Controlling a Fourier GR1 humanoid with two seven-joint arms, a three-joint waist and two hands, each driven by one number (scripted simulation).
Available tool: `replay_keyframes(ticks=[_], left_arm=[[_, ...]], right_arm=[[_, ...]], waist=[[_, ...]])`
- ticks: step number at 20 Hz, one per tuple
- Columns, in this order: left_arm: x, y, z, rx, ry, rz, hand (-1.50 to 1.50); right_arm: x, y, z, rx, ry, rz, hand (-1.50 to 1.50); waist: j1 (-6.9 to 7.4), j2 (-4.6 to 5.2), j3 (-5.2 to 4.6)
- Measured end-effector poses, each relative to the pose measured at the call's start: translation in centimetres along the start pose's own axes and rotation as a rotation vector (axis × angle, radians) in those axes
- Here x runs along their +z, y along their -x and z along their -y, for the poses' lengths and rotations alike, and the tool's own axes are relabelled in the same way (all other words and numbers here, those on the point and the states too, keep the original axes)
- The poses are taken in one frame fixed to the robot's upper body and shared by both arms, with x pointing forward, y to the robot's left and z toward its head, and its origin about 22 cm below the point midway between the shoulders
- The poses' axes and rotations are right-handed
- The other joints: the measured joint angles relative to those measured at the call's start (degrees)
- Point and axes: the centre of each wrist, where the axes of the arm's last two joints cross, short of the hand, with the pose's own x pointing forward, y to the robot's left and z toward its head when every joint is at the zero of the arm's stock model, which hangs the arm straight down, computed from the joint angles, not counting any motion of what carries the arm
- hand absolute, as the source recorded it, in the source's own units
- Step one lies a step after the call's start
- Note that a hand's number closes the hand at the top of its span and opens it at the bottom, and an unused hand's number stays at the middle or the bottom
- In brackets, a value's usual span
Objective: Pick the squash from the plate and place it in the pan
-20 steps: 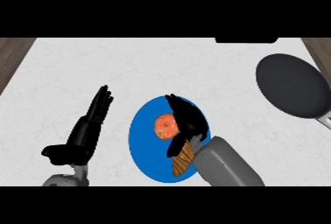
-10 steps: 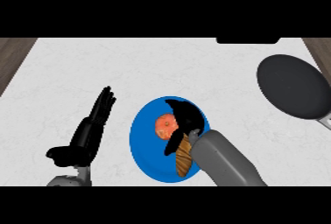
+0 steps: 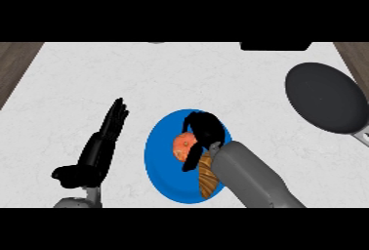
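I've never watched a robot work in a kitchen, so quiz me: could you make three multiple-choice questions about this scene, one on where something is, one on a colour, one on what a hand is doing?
1. Where is the pan?
A. At the counter's right side, apart from the plate
B. On top of the plate
C. Under the left hand

2. What colour is the plate?
A. White
B. Blue
C. Green

3. What is the right hand doing?
A. Lying flat beside the pan
B. Curling over the squash on the plate
C. Holding the pan's handle

Answers:
1. A, the dark pan lies far right, with bare counter between it and the plate.
2. B, its rim shows bright blue around the food.
3. B, its black fingers bend down over the orange squash, while the left hand rests open at the left.
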Motion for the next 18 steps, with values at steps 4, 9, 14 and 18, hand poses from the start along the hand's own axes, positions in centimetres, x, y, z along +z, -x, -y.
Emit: replay_keyframes(ticks=[4, 9, 14, 18], left_arm=[[-0.1, -0.3, -0.1, 0.001, -0.005, -0.006, 0.0], [0.0, 0.0, 0.2, 0.004, -0.009, -0.008, 0.0], [0.3, 0.1, -0.4, 0.001, -0.029, -0.015, 0.0], [0.6, 0.5, -0.5, 0.002, -0.038, -0.017, 0.0]], right_arm=[[0.0, 0.0, 0.1, 0.016, 0.06, 0.018, 1.5], [1.4, 0.3, 0.0, 0.013, 0.181, 0.03, 1.5], [5.1, 5.9, 2.3, 0.045, 0.263, 0.048, 1.5], [8.7, 8.4, 4.5, 0.067, 0.402, 0.054, 1.5]], waist=[[-0.19, 0.02, 0.03], [-0.78, 0.33, 0.12], [-1.75, 0.3, 0.16], [-2.3, 0.28, 0.14]])
